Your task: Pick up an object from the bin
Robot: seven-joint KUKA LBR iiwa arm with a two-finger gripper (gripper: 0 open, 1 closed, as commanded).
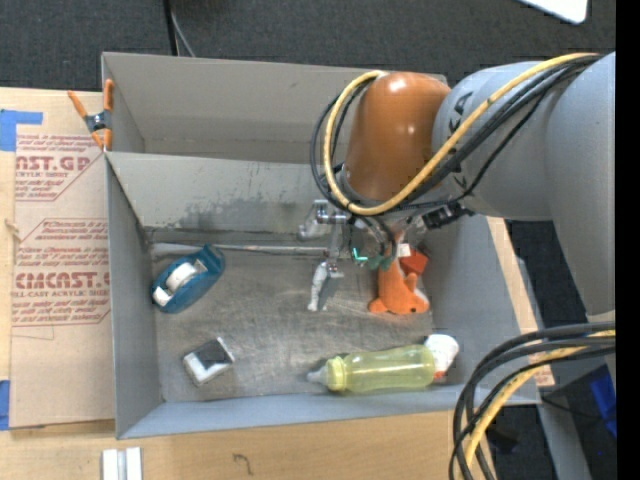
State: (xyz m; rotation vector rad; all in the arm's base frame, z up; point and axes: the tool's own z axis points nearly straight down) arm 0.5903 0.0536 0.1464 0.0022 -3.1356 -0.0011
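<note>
a: where are the jaws?

b: low in the bin (pixel 135 298), just off centre toward 2 o'clock, under the orange wrist cover (pixel 395 133). can't tell if they're apart or together, the wrist hides too much. not calling anything held.

a: nearest thing?

b: orange toy (pixel 397 290), lumpy little figure, just beside the jaws on their 3 o'clock side, close to the bin's right wall. i'd treat that as the pick.

a: how will it handle?

b: my guess is light, soft rubber or thin plastic with some give. not fragile. the irregular shape means a pinch on a bulge could squirt it out. take it across the narrow upper part and not the wide base. the wall close at 3 o'clock leaves little room on that side.

a: alternatives?

b: yellow-green baby bottle (pixel 385 370) lying on its side at 5 o'clock along the front wall, white cap end toward 3. looks stiff, smooth, round, likely to roll and slip. if picked, grip across the barrel at mid-length, not the teat end.

a: the rest?

b: blue tape dispenser (pixel 186 279) at 9 o'clock, rigid and chunky, flat sides look easy to clamp. small grey-and-white block (pixel 208 360) at 7 o'clock, low and flat, so harder to get under. both are well apart from the jaws.

a: risk?

b: the toy tipping or sliding into the wall on contact.
</note>
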